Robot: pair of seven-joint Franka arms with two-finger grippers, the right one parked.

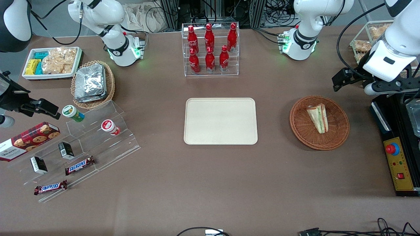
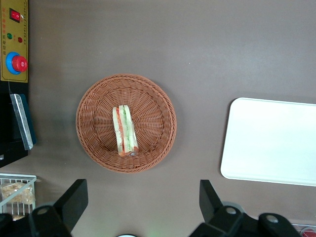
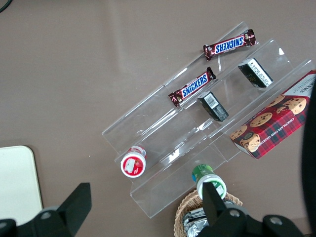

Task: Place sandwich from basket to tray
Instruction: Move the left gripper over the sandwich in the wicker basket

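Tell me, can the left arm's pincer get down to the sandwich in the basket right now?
Probably yes. The open pincer hangs above the table beside the basket, and the sandwich lies alone in it with nothing covering it.

- A brown table (image 1: 210, 183) seen from above, with a cream rectangular tray (image 1: 220, 121) lying flat at its middle.
- Toward the working arm's end, a round brown wicker basket (image 1: 303, 131) holds a sandwich (image 1: 317, 117), a wedge lying on its side.
- The left arm's gripper (image 1: 341, 80) hangs above the table near the basket, not touching it.
- Farther from the camera than the tray, a clear rack (image 1: 210, 70) holds six red cola bottles (image 1: 210, 60).
- Toward the parked arm's end, a clear stepped stand (image 1: 108, 144) carries two Snickers bars (image 1: 79, 165); a lighter basket of foil packets (image 1: 90, 82) sits near it.
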